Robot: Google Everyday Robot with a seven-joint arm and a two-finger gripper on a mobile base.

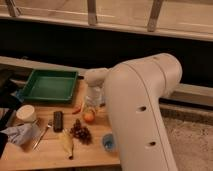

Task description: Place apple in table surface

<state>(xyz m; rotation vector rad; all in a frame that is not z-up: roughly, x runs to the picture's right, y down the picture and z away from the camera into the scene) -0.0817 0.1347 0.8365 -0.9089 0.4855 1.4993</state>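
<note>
Right now the apple (89,116) is at or just above the table surface (50,150), just beside the grape bunch (81,132) and near the carrot (77,109), with the gripper (90,105) directly above it, under the arm's white wrist. Whether the apple already rests on the wood or hangs a little above it cannot be told, nor can the gripper's hold on it, so the step in hand could be a grasp or a set-down. To do a grasp well, lower the fingers, open, around the apple, close gently so the round fruit does not roll toward the grapes, then lift straight up, clear of the green tray (50,86).
</note>
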